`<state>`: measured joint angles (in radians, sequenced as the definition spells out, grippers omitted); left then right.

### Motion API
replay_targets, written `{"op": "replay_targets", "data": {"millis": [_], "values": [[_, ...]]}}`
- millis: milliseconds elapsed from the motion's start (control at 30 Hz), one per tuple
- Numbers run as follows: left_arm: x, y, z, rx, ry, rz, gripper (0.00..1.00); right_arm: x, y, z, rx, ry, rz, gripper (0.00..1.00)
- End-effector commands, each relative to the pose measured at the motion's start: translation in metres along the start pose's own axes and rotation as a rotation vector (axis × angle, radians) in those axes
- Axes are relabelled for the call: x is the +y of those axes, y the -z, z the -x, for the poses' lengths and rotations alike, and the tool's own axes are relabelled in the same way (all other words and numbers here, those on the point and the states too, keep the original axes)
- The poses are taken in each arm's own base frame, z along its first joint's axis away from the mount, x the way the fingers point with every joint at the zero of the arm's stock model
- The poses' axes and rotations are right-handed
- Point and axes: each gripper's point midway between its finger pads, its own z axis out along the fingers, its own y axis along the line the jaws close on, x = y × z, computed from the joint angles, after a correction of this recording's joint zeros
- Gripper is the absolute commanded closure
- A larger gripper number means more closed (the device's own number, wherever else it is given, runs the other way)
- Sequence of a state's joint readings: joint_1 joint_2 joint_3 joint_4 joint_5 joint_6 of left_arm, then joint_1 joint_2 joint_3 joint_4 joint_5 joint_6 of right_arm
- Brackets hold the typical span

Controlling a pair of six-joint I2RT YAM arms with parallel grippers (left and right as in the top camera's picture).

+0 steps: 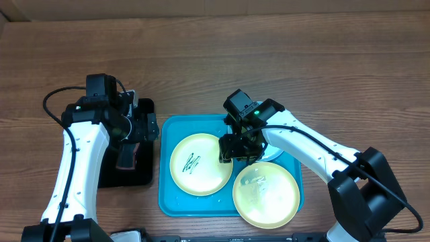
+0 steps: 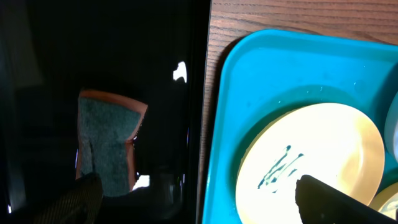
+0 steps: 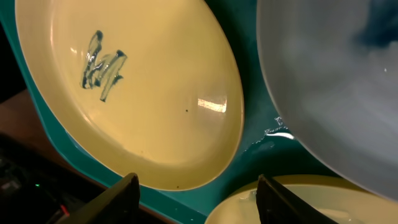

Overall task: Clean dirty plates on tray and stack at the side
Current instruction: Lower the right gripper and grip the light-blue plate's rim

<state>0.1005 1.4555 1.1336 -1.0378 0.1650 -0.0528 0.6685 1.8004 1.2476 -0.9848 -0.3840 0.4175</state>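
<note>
Tabletop point(image 1: 269, 54): brown wood grain, nothing fancy
Tray point(image 1: 180, 128): turquoise, parked mid-tabletop, carrying all three plates
Scribbled plate point(image 1: 200, 165): pale yellow-green, left half of the tray, lying flat, green-blue squiggle near the middle
Second yellow-green plate point(image 1: 267, 195): lower right, poking out over the tray's rim a bit, faint smears on it
Blue plate point(image 3: 336, 81): upper right of the tray, mostly hidden under the right arm from overhead
Black tray point(image 1: 144, 176): just left of the turquoise one
Sponge point(image 2: 106, 143): orange with a green scrub face, lying on the black tray
Left end effector point(image 2: 199, 186): over the black tray's right edge, spread wide, pinching nothing
Right end effector point(image 3: 198, 186): low over the tray between the three plates, fingers apart, nothing pinched between them
</note>
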Motion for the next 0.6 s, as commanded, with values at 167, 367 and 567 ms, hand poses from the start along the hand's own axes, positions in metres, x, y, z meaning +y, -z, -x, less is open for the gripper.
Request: {"op": "replay_targets", "data": {"millis": [167,367,567], "values": [[-0.003,0.001,0.005,-0.024,0.006,-0.020,0.00,0.008,-0.001,0.004,-0.015,-0.091,0.034,0.43],[-0.003,0.001,0.006,-0.026,0.005,-0.021,0.00,-0.006,-0.010,0.003,-0.019,-0.128,-0.015,0.43],[-0.003,0.001,0.006,-0.028,0.005,-0.021,0.00,-0.015,-0.021,-0.006,0.005,-0.165,-0.026,0.46]]}}
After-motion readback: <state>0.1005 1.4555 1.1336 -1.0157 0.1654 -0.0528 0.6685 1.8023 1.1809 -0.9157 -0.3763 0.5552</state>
